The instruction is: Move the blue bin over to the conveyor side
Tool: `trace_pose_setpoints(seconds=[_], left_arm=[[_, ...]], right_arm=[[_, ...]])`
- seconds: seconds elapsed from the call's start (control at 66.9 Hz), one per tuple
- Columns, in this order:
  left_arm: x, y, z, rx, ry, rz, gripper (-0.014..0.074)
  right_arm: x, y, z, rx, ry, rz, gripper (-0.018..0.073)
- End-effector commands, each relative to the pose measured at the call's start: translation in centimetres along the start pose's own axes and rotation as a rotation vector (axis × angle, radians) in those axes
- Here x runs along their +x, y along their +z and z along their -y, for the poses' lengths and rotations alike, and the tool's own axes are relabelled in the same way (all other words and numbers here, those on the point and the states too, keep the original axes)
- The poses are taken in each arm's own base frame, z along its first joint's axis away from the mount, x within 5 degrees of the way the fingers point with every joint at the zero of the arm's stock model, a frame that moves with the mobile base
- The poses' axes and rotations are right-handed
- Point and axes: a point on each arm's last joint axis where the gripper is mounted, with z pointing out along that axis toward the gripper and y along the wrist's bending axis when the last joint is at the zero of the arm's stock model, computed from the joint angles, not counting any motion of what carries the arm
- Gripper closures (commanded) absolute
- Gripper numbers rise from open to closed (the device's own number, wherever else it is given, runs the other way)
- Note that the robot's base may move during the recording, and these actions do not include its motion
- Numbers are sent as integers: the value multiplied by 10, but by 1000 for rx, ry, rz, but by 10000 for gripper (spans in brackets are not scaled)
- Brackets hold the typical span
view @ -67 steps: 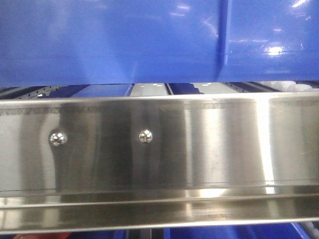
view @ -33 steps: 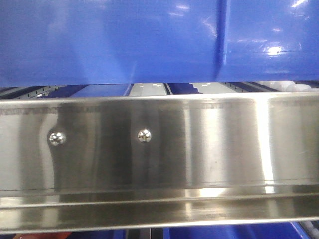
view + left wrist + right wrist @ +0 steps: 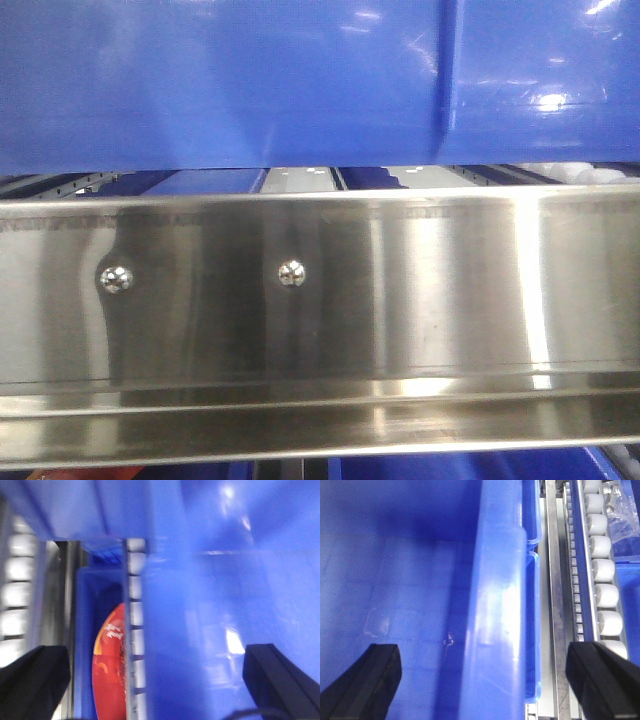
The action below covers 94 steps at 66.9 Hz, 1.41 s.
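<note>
The left gripper [image 3: 155, 655] stood with jaws spread wide, astride one wall of the blue bin [image 3: 250, 90], with a red packet [image 3: 110, 670] (print blurred) in a lower crate [image 3: 95, 595] to its left. The bin showed just above the steel rail [image 3: 320, 300]. The right gripper [image 3: 482, 652] likewise gaped across a wall, white rollers [image 3: 605, 570] on its right.

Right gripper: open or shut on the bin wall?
Open: the right gripper has fingers wide apart, straddling the blue bin wall with clear gaps.

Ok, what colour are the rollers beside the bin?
White rollers, clearest in the right wrist view.
</note>
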Motion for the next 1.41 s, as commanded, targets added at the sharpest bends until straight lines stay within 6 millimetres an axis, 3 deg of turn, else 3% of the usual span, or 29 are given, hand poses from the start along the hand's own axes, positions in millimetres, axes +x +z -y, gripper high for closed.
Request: trace_pose_setpoints(seconds=[0.0,0.284,0.359,0.493,0.553,0.643,0.703,0.792,0.822,0.912,1.076,1.241,1.39], left_arm=[[-1,4,3,-5,23,-3,-5],[-1,5,1,-30,32,-5,-5],[-1,5,1,-30,32,-5,-5],[-1,5,1,-30,29,-5,11],[-1,5,1,-30,28,-5,52],[-1,4,1,-30,26,-1,192],[-1,4,1,-30,26,-1,355],[-1,4,1,-30,26,-1,603],[-1,4,1,-30,26,-1,643],[-1,4,2,-28,28,-1,577],[-1,-2,2,-26,28,12,596],[4,-32,4,-25,29,82,596],[11,-63,5,-22,30,170,596]], right_arm=[[-2,-1,1,10,-4,16,8],[-2,-1,1,10,-6,16,11],[-2,-1,1,10,-6,16,48],[-2,-1,1,10,-6,16,253],[-2,-1,1,10,-6,16,412],[-2,-1,1,10,-6,16,588],[-2,-1,1,10,-6,16,661],[-2,-1,1,10,-6,16,632],[-2,-1,1,10,-6,16,634],[-2,-1,1,10,-6,16,640],[-1,-2,1,10,-6,18,640],[0,-13,1,6,-5,44,640],[4,-36,3,13,-9,101,640]])
